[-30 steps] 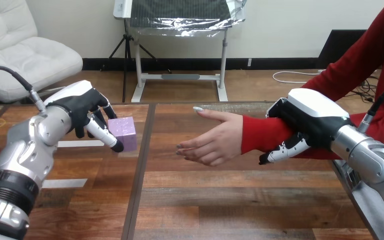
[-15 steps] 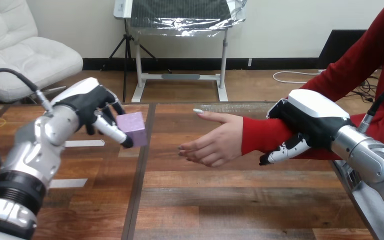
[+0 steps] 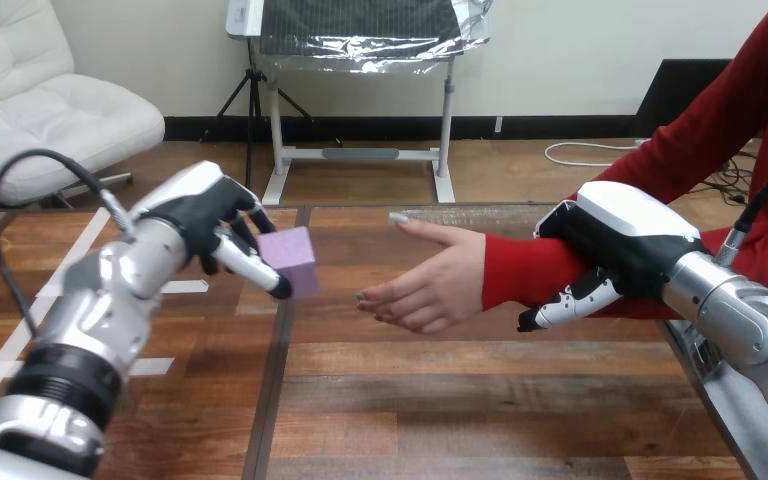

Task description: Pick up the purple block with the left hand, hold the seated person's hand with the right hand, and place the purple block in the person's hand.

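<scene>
1. While your left hand [image 3: 205, 215] carries it, the purple block [image 3: 293, 258] sits pinched between curled fingers and thumb. It is clear of the table [image 3: 460, 400] and tipped onto a corner.
2. Change, block: a second ago it was lower and further left. It has since risen and travelled right, toward the person's hand [image 3: 430, 285]. It is now near that hand, with a gap between them and no contact.
3. Person's hand: open, palm turned sideways and away from you, fingers loosely bent, held above the table's middle. Position unchanged.
4. Right hand [image 3: 625, 245]: closed on the person's forearm [image 3: 520, 268] at the red sleeve, fingers curled round it. Grip unchanged.
5. Status, by judgement: pick-up done, hold done, delivery pending. You need to bring the block over the palm before loosening the fingers. The palm's sideways tilt may let the block slide off.
</scene>
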Available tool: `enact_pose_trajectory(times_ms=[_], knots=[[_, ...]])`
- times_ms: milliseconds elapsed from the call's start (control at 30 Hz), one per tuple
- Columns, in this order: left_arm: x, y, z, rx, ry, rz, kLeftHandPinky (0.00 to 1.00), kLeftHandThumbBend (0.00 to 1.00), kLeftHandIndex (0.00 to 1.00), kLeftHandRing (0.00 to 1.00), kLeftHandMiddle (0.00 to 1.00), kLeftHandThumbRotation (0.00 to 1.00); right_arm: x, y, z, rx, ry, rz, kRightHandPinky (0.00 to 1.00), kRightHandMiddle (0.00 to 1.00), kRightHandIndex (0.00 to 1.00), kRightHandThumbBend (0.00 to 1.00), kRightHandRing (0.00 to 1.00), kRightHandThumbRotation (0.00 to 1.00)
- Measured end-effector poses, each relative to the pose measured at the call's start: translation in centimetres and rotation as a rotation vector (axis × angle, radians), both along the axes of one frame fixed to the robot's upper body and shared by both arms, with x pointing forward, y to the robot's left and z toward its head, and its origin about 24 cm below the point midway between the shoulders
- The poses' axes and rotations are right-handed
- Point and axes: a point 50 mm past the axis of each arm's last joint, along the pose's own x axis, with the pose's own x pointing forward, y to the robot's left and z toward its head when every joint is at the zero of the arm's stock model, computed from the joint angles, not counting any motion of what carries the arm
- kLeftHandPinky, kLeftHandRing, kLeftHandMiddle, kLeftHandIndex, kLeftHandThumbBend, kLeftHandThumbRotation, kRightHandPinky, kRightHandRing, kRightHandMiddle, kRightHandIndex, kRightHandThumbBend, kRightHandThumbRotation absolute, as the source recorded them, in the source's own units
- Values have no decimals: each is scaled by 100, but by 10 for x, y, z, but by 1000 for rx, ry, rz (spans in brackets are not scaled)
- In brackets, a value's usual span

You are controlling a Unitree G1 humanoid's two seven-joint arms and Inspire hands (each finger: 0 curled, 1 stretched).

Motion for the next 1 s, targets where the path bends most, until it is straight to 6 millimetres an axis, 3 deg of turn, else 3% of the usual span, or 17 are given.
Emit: enact_pose_trajectory(times_ms=[667, 1000], knots=[[4, -24, -9, -50, 23, -34, 26, 73, 43, 33, 40, 0, 1, 7, 1, 9, 4, 9, 25, 33, 33, 84, 28, 28], [8, -35, -5, -65, 18, -52, 29, 73, 43, 36, 42, 0, 1, 12, 0, 23, 7, 16, 23, 32, 32, 84, 26, 26]])
